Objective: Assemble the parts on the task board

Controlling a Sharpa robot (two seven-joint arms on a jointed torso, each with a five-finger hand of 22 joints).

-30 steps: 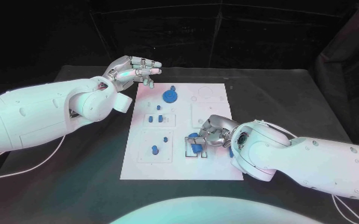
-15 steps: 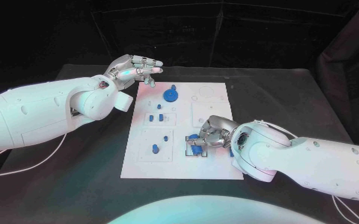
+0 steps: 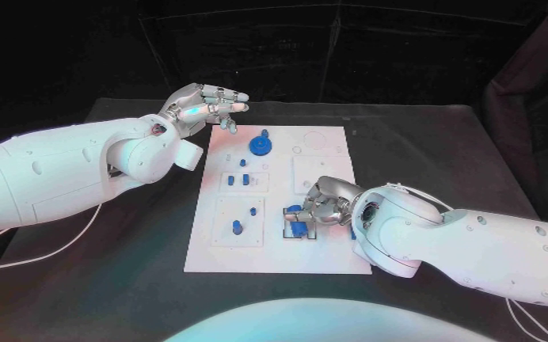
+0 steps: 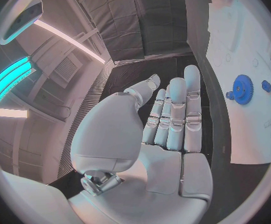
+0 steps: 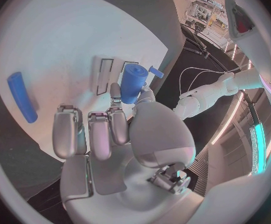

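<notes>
Your right robot hand (image 3: 323, 202) pinches a blue part (image 5: 133, 81) over its slot; tilt could jam it; left robot hand (image 3: 203, 108) hangs released.

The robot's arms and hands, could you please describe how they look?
Both arms are bulky, smooth white shells. The left hand and right hand are silver metal with segmented fingers. A thin white cable trails beside the left arm.

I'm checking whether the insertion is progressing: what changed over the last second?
Very little. The right hand has stayed at the near slot of the task board, holding the blue cylinder part; any shift is too slight to tell. The left hand stays raised and open beyond the board's far left corner. The blue gear hasn't moved.
</notes>
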